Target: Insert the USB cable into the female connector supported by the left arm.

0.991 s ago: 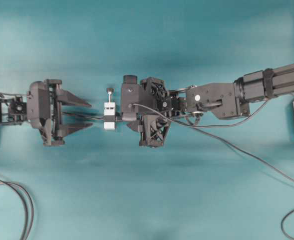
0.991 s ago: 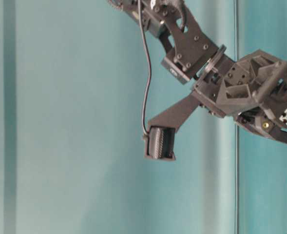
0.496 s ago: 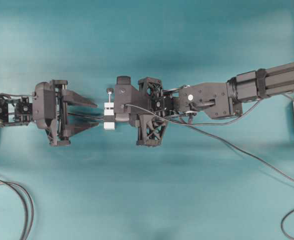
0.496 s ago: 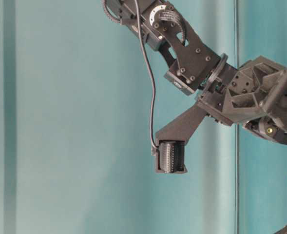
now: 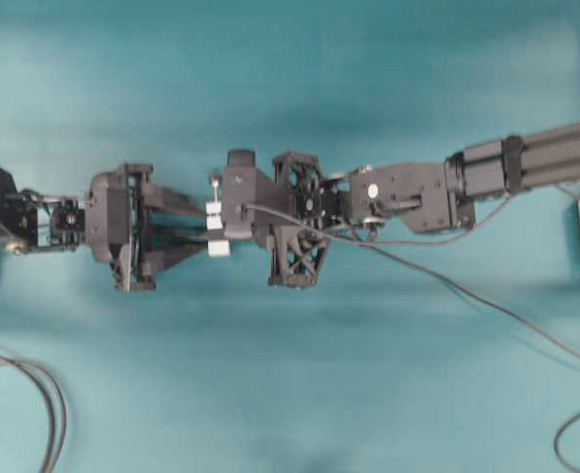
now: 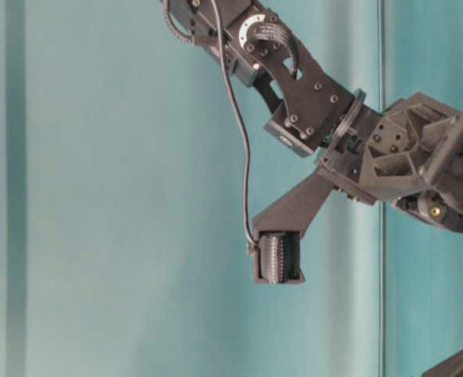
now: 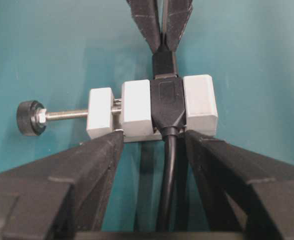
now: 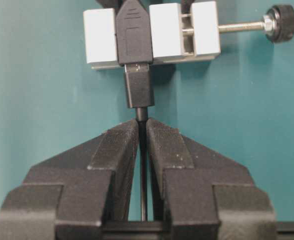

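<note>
You see the USB cable's plug [image 8: 138, 90] at the centre of the scene, butted against the black socket clamped in the connector [image 8: 151, 35]; its metal tip is hidden, so you cannot tell how deep it is seated. The connector, a white clamp block with a black-knobbed screw [image 7: 29, 118], lies on the teal table [image 5: 290, 394] between the two grippers.

The right gripper [image 8: 142, 131] pinches the thin cable [image 8: 143, 165] just behind the plug, its ribbed fingers [image 8: 121, 142] nearly together. It grips the cord, not the plug body.

The left gripper [image 7: 151, 142] is spread wide, its fingers [image 7: 94, 155] flanking the connector's near edge; the left one seems to touch the block, and nothing is clamped.

Risks from here, as judgements:
- Unheld, the block may slide toward the left gripper if you push the plug, so the insertion stalls.
- Pushed by the cord, the plug may tilt and jam, or the cable may buckle.
- Closing the left fingers off-centre may twist the block out of line.
</note>
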Action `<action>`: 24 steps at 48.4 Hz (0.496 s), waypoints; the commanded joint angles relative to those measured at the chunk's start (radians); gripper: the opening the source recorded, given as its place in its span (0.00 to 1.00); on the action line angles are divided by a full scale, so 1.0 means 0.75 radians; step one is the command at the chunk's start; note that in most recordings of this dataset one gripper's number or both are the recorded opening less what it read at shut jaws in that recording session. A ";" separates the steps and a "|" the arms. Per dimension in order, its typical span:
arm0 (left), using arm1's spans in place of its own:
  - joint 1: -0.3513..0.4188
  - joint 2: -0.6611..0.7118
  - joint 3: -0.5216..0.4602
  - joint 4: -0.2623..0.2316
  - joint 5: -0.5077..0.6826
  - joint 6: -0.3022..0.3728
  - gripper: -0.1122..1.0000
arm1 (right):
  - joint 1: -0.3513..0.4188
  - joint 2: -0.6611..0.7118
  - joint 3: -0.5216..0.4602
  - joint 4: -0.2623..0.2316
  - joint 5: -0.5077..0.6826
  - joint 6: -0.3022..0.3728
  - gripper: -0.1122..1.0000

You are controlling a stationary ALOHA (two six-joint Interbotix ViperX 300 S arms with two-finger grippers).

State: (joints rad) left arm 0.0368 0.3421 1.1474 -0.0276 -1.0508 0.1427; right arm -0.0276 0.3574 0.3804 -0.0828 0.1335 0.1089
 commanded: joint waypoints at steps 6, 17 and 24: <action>0.008 -0.006 -0.045 -0.004 0.002 0.025 0.70 | 0.004 -0.022 -0.057 -0.002 -0.006 -0.002 0.24; 0.008 -0.002 -0.067 -0.004 0.006 0.027 0.70 | 0.004 -0.022 -0.078 -0.002 0.000 -0.045 0.23; 0.008 0.014 -0.090 -0.002 0.020 0.027 0.70 | 0.006 -0.025 -0.088 -0.002 0.010 -0.074 0.20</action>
State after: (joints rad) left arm 0.0368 0.3497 1.1321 -0.0276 -1.0446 0.1473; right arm -0.0276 0.3605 0.3636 -0.0828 0.1473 0.0568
